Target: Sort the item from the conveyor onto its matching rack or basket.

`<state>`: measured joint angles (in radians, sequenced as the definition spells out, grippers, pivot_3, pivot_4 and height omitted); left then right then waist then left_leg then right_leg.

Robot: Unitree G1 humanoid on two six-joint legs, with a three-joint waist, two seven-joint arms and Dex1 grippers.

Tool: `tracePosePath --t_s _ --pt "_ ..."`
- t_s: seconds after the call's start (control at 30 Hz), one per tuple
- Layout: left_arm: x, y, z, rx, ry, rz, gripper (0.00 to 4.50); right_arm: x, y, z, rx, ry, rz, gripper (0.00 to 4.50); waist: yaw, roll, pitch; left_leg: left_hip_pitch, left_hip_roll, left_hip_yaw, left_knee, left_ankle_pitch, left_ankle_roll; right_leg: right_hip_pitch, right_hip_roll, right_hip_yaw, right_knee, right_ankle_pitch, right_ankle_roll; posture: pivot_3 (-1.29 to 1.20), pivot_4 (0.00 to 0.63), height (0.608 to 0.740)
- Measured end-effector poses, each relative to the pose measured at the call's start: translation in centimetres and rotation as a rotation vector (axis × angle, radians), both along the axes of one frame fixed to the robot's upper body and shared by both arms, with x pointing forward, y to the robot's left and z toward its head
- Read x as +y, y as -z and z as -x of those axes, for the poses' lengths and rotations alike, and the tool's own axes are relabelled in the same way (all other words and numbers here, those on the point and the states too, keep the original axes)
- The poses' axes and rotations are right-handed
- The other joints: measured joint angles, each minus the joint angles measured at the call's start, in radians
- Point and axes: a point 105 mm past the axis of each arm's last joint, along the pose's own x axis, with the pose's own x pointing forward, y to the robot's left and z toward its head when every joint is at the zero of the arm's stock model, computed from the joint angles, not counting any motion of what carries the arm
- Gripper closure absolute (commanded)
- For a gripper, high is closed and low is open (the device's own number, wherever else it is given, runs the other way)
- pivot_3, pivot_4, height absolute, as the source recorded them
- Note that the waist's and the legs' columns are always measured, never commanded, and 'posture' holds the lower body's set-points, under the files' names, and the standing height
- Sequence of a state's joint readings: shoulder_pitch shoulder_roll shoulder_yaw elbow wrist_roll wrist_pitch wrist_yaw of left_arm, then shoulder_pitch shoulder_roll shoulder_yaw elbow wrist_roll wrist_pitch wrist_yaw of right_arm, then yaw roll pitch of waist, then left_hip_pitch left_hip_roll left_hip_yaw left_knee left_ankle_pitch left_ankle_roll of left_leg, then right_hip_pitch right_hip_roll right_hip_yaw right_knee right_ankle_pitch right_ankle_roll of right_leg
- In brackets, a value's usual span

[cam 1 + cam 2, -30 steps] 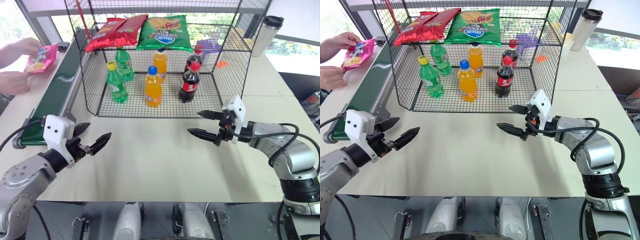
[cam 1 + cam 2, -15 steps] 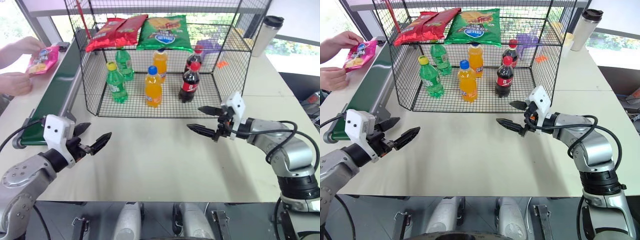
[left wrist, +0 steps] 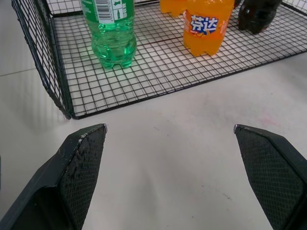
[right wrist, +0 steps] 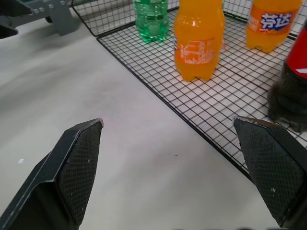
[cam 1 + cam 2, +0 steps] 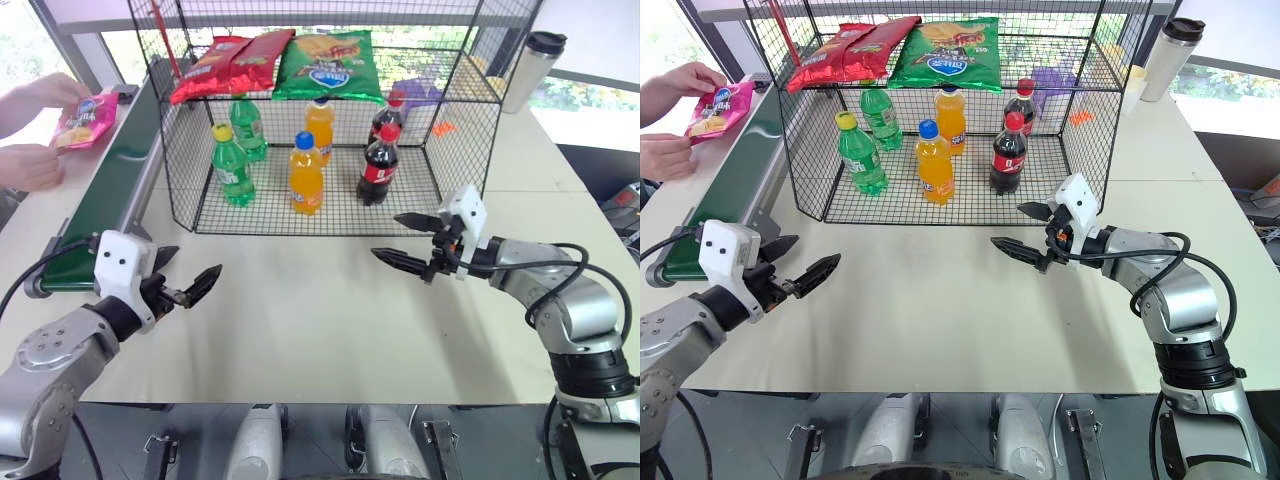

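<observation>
A person's hands hold the pink crisp bag, the item (image 5: 86, 118), beside the far end of the dark-green conveyor (image 5: 112, 188) at the left. The black wire rack (image 5: 330, 100) stands at the middle back, with red and green crisp bags on its top shelf and several bottles on its floor. My left gripper (image 5: 182, 273) hovers open over the table near the conveyor's near end, nothing between its fingers. Out in front of the rack's right corner, my right gripper (image 5: 407, 241) hangs open and empty too.
A steel travel mug (image 5: 534, 70) stands on the table at the back right, beyond the rack. Bare white table (image 5: 300, 320) stretches between the two grippers. In the left wrist view a green bottle (image 3: 109, 31) and an orange bottle (image 3: 208, 26) stand on the rack floor.
The person's hands still hold the pink bag beside the conveyor. Both grippers stay open and almost where they were.
</observation>
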<state>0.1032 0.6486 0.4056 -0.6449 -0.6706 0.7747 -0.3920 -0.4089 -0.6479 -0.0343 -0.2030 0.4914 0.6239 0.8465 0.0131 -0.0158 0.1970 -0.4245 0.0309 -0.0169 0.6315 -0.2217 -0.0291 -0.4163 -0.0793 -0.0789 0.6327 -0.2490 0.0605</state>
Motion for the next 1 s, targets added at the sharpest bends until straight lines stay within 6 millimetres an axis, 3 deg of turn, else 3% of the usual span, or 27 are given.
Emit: tracePosePath --t_s 1.0 --pt "-0.59 0.71 -0.11 0.011 -0.008 0.006 0.06 0.32 0.04 -0.87 -0.039 0.002 0.018 0.00 0.000 0.000 0.000 0.001 0.000 0.000 0.001 0.000 0.000 0.000 0.000 0.000 0.003 0.000 0.001 0.00 0.150 0.740"
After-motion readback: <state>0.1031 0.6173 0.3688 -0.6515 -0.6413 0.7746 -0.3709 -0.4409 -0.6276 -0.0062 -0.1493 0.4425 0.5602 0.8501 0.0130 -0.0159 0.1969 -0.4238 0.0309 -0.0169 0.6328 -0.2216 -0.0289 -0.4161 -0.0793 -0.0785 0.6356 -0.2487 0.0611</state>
